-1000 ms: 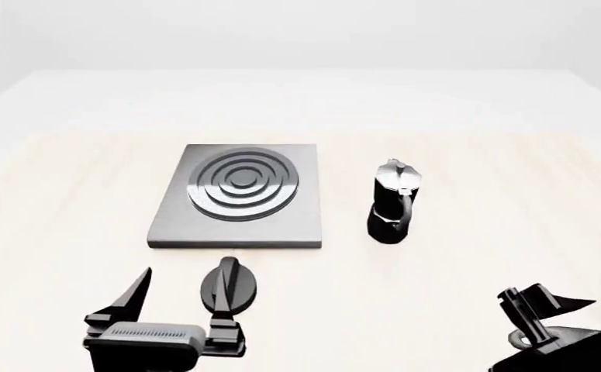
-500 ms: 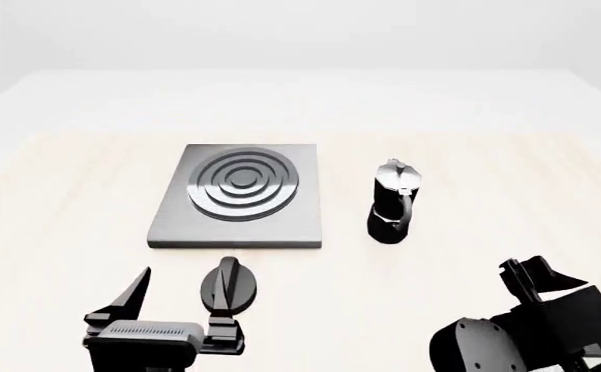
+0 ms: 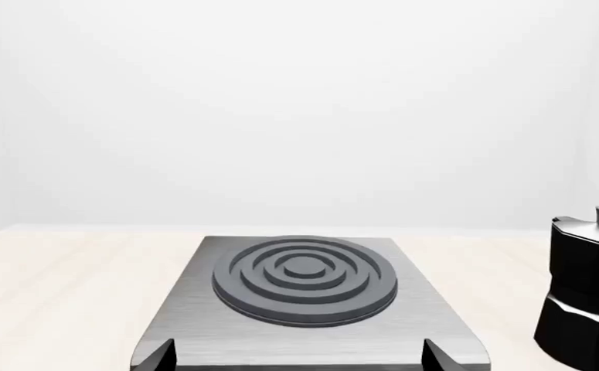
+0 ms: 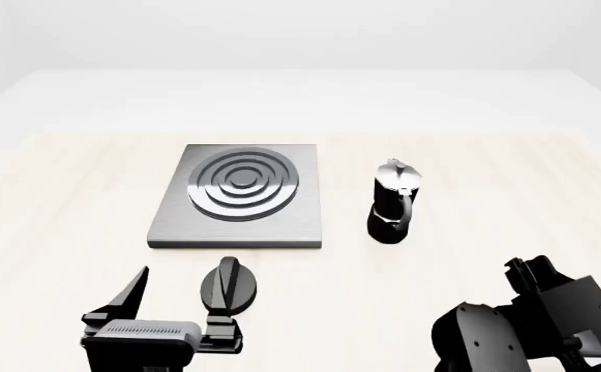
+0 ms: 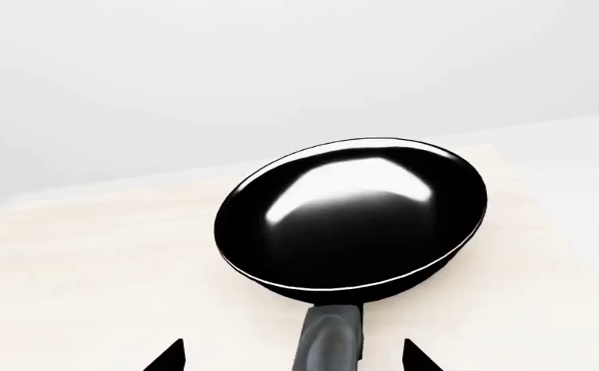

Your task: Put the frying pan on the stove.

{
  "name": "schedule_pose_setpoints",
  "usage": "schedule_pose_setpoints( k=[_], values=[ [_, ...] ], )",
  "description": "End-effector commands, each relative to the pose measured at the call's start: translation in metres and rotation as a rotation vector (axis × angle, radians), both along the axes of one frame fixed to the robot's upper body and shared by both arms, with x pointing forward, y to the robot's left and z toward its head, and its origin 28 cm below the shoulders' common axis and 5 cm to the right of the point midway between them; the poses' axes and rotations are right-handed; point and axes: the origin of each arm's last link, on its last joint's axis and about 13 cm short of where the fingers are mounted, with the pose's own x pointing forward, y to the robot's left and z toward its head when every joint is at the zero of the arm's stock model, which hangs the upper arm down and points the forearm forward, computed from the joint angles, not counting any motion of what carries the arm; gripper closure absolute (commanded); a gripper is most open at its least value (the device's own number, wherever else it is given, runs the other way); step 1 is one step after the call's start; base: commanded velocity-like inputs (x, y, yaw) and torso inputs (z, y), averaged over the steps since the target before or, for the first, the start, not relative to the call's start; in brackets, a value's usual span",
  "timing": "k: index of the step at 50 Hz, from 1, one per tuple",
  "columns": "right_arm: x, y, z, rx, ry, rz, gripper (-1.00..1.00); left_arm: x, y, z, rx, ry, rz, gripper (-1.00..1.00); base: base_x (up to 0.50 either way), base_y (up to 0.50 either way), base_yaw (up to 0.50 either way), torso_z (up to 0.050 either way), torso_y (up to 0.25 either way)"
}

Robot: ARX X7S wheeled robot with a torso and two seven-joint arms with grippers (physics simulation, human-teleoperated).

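- The frying pan (image 5: pixel 353 216) is seen on the pale table (image 4: pixel 62 201), its handle between the spread tips of the right gripper (image 5: pixel 293 357), untouched.
- The left gripper (image 4: pixel 176 306) is held open before the stove (image 4: pixel 240 197).
- A moka pot (image 4: pixel 393 201) is set beside the stove.

Frying pan (image 5: pixel 351 220): glossy black, mirror-like inside, I note bright highlights; handle smoother, duller black. Stove (image 4: pixel 240 198): brushed grey metal plate, matt dark ringed burner. Moka pot (image 4: pixel 393 201): shiny silver top, black glossy base. Surface (image 4: pixel 62 194): pale wood grain, matt.
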Motion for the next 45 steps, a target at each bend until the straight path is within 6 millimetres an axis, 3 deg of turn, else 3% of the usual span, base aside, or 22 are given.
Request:
schedule_pose_setpoints(
  k=[1, 19, 45],
  values=[
    [0.006, -0.004, -0.005, -0.010, 0.024, -0.029, -1.00, 0.000, 0.000, 0.000, -0.001, -0.001, 0.001, -1.00, 0.00, 0.00, 0.00, 0.000, 0.015],
    [0.017, -0.010, -0.020, 0.003, 0.081, -0.037, -1.00, 0.000, 0.000, 0.000, -0.003, -0.001, 0.000, -1.00, 0.00, 0.00, 0.00, 0.000, 0.000],
    [0.018, -0.022, -0.040, 0.023, 0.131, -0.049, -1.00, 0.000, 0.001, 0.000, -0.002, -0.002, 0.003, -1.00, 0.00, 0.00, 0.00, 0.000, 0.000]
  ],
)
